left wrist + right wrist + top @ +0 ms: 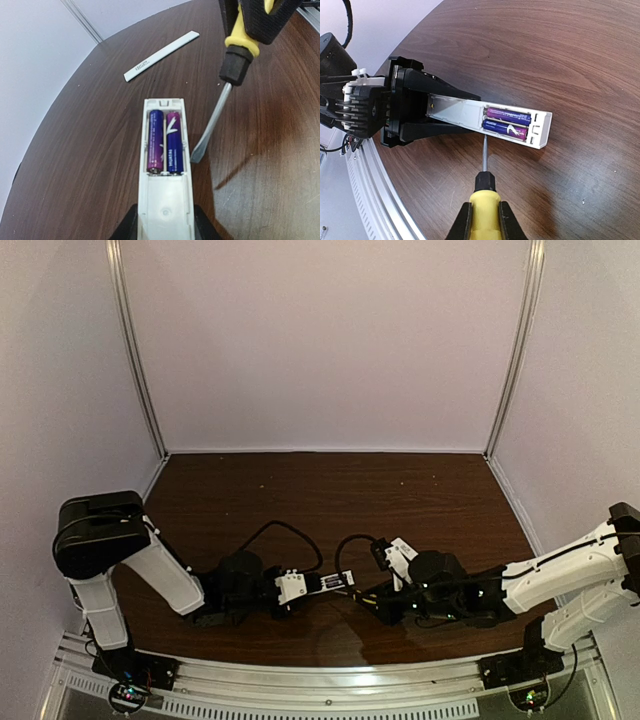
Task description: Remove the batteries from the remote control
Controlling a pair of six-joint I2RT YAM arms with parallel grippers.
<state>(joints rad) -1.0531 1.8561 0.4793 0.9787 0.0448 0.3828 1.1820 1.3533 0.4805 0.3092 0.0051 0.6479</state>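
The left end effector (165,229) is pinching one end of the white remote control (165,107), with the open side facing up. I cannot tell if the remote rests on the desk (75,150) or hangs just above it. The thin white cover (161,56) is already off and lies on the desk, well apart from the remote. So that first part looks done. The two purple-blue batteries (155,142) sit side by side in their slot, so none is out yet. To the right, the tip of the screwdriver (484,150) is just beside the remote's edge, next to the batteries. The right end effector (485,225) is squeezed tight on its yellow handle. Both batteries need to be popped out.
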